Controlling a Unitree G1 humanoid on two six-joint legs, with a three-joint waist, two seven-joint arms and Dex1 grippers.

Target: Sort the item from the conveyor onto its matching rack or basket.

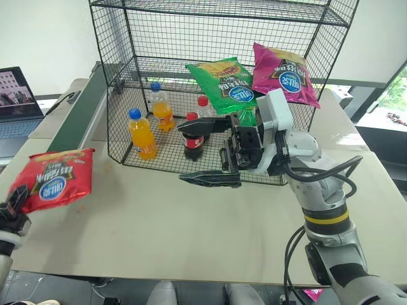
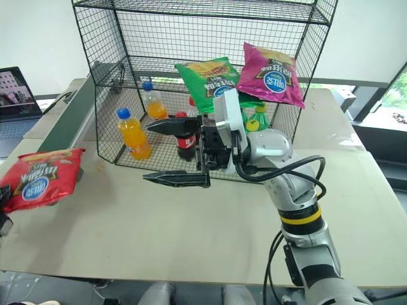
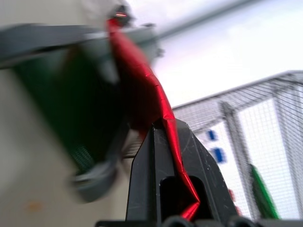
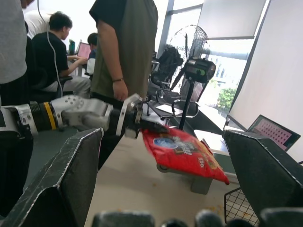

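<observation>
1. We found the red crisp bag point(image 1: 54, 178) to be glossy, crinkled foil, roughly rectangular, printed with a round blue-and-white logo and a yellow picture of crisps. The lettering on it appeared upside down and we could not read it with confidence.
2. The left gripper point(image 1: 14, 204) was clamped on the bag's lower corner, its black fingers point(image 3: 156, 175) pressed together on the foil. The bag hung clear of the beige table point(image 1: 191, 222), at its left edge, well apart from the rack.
3. The right gripper point(image 1: 206, 152) stood with its two black fingers spread wide and nothing between them, just in front of the rack.
4. The rack point(image 1: 222, 19) was black wire mesh with grid shelves. On a shelf lay a green bag point(image 1: 226, 82) and a magenta bag point(image 1: 283, 75), both shiny and bearing the same round logo.
5. The bottom shelf held plastic bottles point(image 1: 142, 135): orange drinks with blue caps and a dark cola with a red cap.
6. The conveyor point(image 1: 79, 114) showed a dark green belt in a grey frame, left of the rack.
</observation>
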